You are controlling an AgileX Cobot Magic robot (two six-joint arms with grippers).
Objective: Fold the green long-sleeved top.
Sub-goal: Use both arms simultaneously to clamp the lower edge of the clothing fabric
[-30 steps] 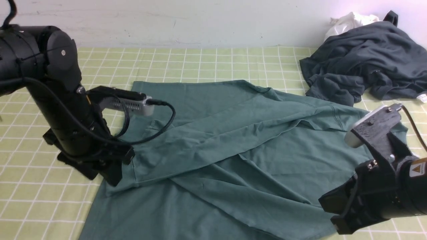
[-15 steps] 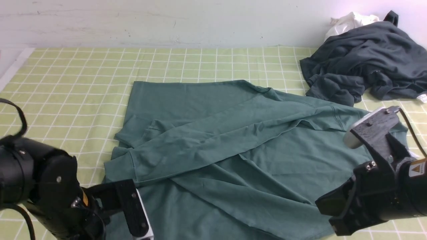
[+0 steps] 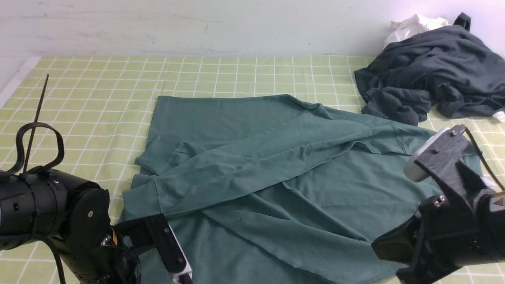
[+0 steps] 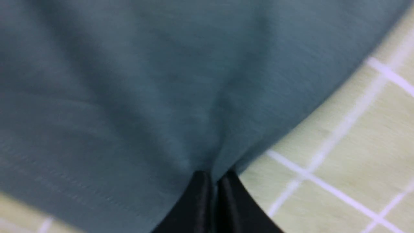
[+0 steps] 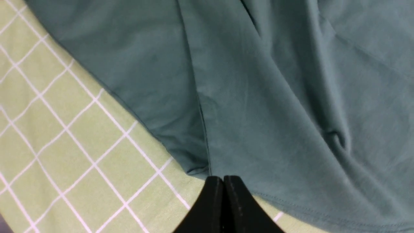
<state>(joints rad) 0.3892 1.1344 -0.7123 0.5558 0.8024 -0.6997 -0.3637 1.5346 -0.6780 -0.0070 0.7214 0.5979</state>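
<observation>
The green long-sleeved top (image 3: 276,157) lies spread on the checked cloth, with one sleeve (image 3: 221,173) folded across its body towards the left. My left arm (image 3: 59,221) is low at the near left corner of the top. In the left wrist view my left gripper (image 4: 213,173) is shut, with the top's fabric (image 4: 145,81) puckered into its tips. My right arm (image 3: 446,232) is at the top's near right hem. My right gripper (image 5: 223,177) is shut at the hem edge (image 5: 291,200), where a side seam (image 5: 200,106) runs into its tips.
A charcoal-grey garment (image 3: 430,75) lies bunched at the far right, with a white cloth (image 3: 410,25) behind it against the wall. The yellow-green checked table cover (image 3: 98,86) shows bare at the left and back.
My left arm has swung from the folded sleeve's cuff at mid-left down to the near left corner of the top. My right arm has shifted only slightly. The top lies as before.
</observation>
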